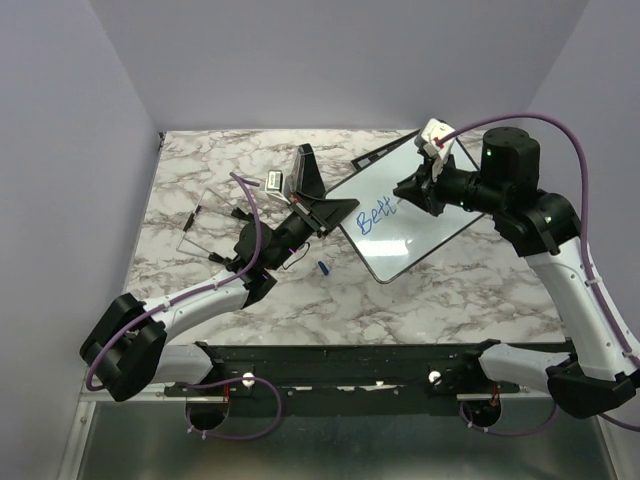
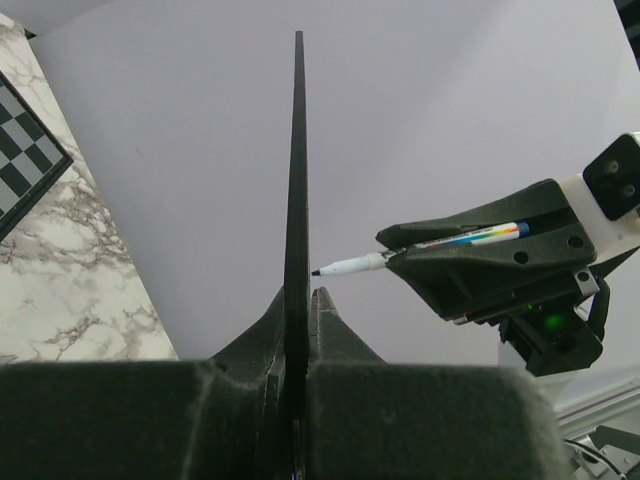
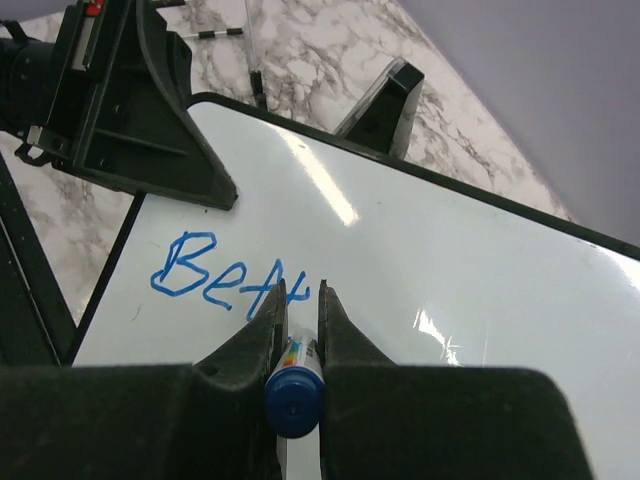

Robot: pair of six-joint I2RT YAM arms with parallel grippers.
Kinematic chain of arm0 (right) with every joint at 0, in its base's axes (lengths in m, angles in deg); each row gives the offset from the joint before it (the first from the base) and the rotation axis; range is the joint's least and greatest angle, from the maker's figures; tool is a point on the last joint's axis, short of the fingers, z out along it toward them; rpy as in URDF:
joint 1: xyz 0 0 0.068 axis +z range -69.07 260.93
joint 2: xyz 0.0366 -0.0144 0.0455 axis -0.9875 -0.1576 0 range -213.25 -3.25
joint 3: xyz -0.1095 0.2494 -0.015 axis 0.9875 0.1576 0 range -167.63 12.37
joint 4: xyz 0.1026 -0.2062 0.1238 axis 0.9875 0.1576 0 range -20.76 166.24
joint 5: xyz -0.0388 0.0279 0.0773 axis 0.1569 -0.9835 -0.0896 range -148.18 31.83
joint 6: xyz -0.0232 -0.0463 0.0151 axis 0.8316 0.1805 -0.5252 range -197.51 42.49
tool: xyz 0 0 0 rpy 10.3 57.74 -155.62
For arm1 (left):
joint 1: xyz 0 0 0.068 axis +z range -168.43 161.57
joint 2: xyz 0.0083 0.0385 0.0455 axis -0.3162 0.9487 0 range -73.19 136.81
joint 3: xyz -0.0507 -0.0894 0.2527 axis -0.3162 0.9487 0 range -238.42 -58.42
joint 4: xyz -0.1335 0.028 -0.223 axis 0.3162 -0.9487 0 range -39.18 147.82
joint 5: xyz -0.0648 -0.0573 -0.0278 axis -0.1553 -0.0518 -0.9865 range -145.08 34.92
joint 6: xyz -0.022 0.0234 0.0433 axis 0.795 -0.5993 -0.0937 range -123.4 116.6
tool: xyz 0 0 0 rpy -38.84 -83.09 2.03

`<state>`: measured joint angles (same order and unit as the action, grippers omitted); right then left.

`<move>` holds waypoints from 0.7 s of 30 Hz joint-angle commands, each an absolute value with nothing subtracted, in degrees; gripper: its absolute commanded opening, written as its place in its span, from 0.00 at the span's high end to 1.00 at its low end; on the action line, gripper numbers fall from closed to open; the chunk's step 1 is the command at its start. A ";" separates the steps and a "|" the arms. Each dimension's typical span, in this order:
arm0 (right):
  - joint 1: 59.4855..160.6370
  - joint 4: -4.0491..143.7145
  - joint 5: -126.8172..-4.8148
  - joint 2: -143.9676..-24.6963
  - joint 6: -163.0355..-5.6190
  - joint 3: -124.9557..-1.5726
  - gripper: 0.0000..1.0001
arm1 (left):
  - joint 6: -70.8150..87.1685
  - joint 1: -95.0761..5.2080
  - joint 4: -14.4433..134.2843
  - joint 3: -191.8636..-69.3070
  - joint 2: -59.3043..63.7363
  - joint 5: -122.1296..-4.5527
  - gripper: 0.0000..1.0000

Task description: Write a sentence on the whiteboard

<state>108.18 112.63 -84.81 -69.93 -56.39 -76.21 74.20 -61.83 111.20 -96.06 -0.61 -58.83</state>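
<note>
The whiteboard is held tilted above the marble table, right of centre. Blue letters "Bett" are on its left part, and they also show in the right wrist view. My left gripper is shut on the whiteboard's left rim, which the left wrist view shows edge-on. My right gripper is shut on a blue-capped marker and holds it over the board. The marker's tip is at the board's surface by the last "t".
A small blue marker cap lies on the table in front of the board. A dark box-like object stands at the board's far left corner. A thin clear frame lies to the left. A checkered chessboard shows in the left wrist view.
</note>
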 commanded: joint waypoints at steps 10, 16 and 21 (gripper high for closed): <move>107.74 113.27 -86.56 -71.72 -56.42 -78.07 0.99 | 77.54 -61.76 121.89 -96.74 -1.65 -59.39 1.00; 107.83 113.27 -85.42 -71.72 -56.24 -77.10 0.99 | 77.54 -61.76 121.98 -96.91 -1.56 -59.56 1.00; 107.39 113.10 -82.79 -71.63 -56.07 -77.54 0.99 | 77.54 -61.76 121.89 -96.82 -1.91 -59.56 1.00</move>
<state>107.81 112.55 -85.14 -71.43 -56.43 -77.54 74.46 -61.79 111.92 -96.04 -0.50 -58.89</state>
